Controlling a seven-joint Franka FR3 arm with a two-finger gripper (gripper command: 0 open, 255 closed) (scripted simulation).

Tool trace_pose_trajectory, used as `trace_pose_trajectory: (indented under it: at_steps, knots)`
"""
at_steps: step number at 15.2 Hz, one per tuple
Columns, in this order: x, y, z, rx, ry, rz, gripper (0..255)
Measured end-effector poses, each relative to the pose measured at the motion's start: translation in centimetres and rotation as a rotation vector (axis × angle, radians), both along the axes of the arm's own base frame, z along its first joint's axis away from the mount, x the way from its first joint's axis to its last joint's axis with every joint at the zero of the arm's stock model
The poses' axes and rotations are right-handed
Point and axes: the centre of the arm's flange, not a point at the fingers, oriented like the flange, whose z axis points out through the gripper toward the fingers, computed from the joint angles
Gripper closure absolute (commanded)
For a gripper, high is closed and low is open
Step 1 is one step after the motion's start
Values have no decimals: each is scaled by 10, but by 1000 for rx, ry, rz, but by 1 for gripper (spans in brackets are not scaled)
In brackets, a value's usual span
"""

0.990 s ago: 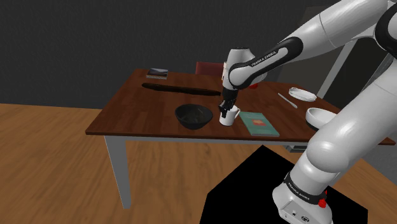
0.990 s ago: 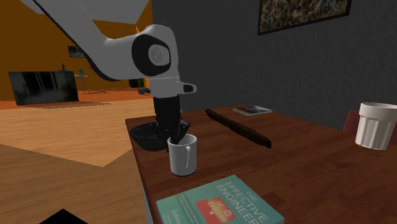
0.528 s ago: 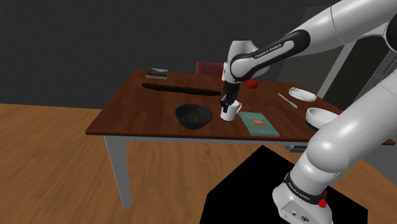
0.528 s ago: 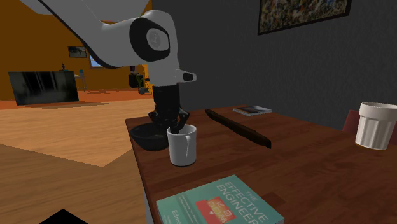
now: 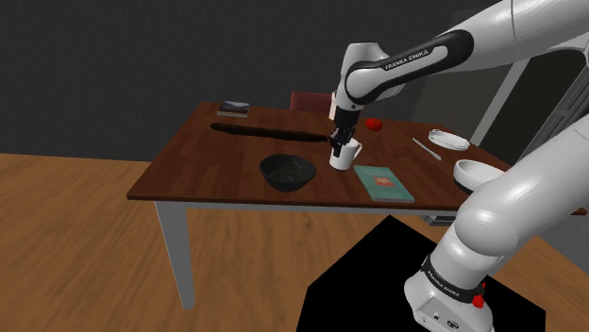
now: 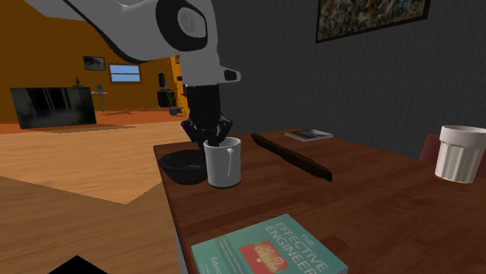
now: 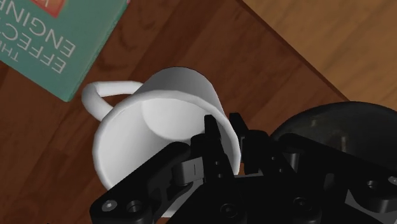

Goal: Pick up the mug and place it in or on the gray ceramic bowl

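Tabletop (image 6: 374,202) bowl (image 6: 179,166) half-hidden behind mug (image 6: 224,165).

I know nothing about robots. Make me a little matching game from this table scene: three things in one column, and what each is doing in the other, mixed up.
Things:
1. white handled mug
2. dark round bowl
3. teal book

States:
A. lies flat, cover up
B. sits open side up on the brown table
C. rim clasped by the black gripper

Pairs: 1-C, 2-B, 3-A.
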Motion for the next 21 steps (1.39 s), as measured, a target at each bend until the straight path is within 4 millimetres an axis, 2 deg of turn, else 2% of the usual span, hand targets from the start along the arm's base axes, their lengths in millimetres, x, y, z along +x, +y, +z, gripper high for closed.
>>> trace_pose_trajectory:
  at_steps: [14, 16, 21]
  knots:
    - [0, 1, 73, 0, 0, 0, 255]
    - [7, 15, 78, 0, 0, 1, 255]
    - [35, 70, 90, -1, 0, 1, 255]
